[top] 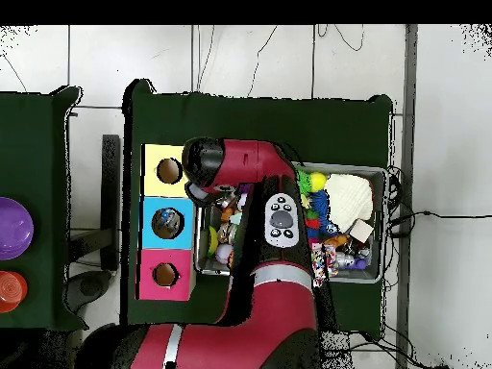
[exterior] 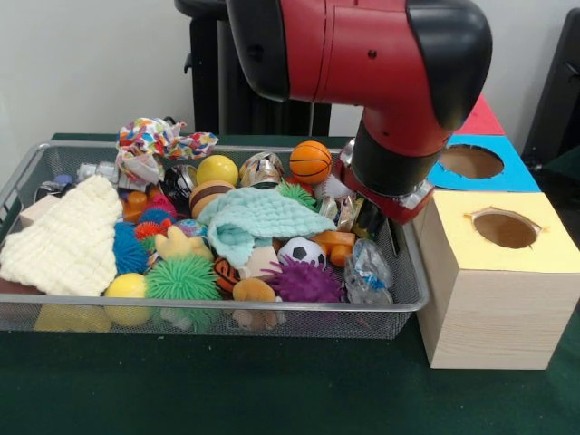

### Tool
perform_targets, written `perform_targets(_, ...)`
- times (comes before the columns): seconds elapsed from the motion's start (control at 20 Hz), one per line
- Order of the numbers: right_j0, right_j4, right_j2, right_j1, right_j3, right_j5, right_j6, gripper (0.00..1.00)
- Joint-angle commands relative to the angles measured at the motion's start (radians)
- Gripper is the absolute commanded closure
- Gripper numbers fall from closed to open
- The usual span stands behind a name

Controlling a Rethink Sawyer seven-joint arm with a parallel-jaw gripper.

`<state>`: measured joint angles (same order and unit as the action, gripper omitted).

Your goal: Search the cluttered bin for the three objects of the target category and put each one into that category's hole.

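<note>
The wire mesh bin (exterior: 227,306) is full of toys and cloths. It also shows in the overhead view (top: 383,207). A crushed clear bottle (exterior: 367,272) with a blue label lies in the bin's near right corner. Another crinkled clear piece (exterior: 349,212) lies just under the arm's wrist. My gripper (exterior: 385,195) is low over the bin's right end, mostly hidden by the red and black arm. The blue-surround hole (exterior: 471,161) is on the box right of the bin. In the overhead view something pale shows inside that hole (top: 166,223).
The yellow-surround hole (exterior: 505,228) is on the nearest wooden box and the red surround (exterior: 482,118) is on the farthest. In the bin are a shiny can (exterior: 261,168), an orange ball (exterior: 310,161), a teal cloth (exterior: 258,217) and a cream cloth (exterior: 68,240).
</note>
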<state>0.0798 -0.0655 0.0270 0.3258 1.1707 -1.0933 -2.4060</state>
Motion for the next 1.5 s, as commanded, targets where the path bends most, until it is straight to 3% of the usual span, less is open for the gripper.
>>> perform_targets(0.05,0.014,-0.035,0.016,0.044,-0.007,-0.071,-0.025,1.00)
perform_targets(0.5,0.033,-0.075,-0.006,0.037,-0.018,0.064,0.040,1.00)
perform_targets(0.55,0.040,-0.086,-0.006,0.029,-0.038,0.074,0.058,0.00)
perform_targets(0.85,0.053,-0.075,-0.024,0.047,0.023,0.185,0.054,0.00)
perform_targets(1.15,0.055,-0.067,-0.022,0.050,0.046,0.222,0.048,0.00)
perform_targets(1.5,0.102,-0.050,-0.053,0.030,0.146,0.376,0.043,0.00)
